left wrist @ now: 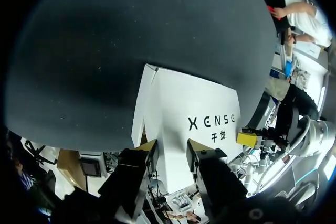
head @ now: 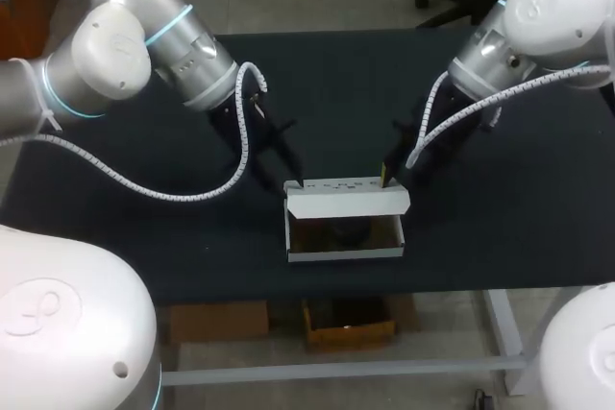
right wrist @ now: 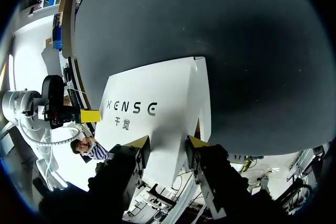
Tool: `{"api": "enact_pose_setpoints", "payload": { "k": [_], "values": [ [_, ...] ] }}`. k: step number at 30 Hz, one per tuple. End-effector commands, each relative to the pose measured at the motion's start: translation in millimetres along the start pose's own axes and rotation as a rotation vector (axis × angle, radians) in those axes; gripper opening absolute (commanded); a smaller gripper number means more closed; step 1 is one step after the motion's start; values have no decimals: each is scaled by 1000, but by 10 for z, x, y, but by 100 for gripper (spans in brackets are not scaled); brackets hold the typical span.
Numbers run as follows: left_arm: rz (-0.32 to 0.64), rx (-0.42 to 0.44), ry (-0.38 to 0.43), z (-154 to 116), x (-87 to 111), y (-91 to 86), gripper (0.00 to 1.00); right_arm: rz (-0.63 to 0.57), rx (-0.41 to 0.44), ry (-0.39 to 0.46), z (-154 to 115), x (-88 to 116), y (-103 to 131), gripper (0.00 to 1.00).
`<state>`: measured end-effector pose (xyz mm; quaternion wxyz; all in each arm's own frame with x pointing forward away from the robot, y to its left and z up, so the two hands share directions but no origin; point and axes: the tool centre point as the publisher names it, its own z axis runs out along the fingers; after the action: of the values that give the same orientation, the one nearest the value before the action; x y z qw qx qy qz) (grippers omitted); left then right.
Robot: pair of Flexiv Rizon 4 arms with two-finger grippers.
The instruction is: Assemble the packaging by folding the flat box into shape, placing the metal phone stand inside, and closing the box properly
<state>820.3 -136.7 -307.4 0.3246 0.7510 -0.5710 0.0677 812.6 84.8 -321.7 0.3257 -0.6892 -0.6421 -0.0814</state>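
Heads up, your left hand [left wrist: 172, 150] and right hand [right wrist: 167, 144] both sit part-open with the lid [head: 346, 201] of the box [head: 346, 251] between their fingers, so uneven pushing could skew it.

My table cover [head: 144, 237] is flat black, with faint pale specks up close. The box [head: 346, 253] is white outside and brown cardboard inside. Its flap [head: 348, 197] is white with dark print. Something dark sits inside; I can't tell more. My left arm [head: 125, 45] and right arm [head: 538, 16] have silver-white shells with cyan light rings at the joints. A white spiral-wrapped cable [head: 144, 189] runs along each. The left gripper [left wrist: 172, 153] has a black body and mustard-yellow fingertips [left wrist: 147, 146]. The right gripper [right wrist: 167, 145] is the same: black, with yellow fingertips [right wrist: 137, 141].
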Motion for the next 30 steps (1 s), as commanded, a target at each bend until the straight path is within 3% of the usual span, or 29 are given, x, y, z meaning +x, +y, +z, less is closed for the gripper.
{"api": "enact_pose_setpoints", "payload": {
  "k": [1,30],
  "values": [
    [-5,-7,-7,4,55,-18,35,0,7,3,0,34,-7,42],
    [-34,-49,-15,20,73,-102,35,33,24,14,-7,-25,87,43]
  ]
}}
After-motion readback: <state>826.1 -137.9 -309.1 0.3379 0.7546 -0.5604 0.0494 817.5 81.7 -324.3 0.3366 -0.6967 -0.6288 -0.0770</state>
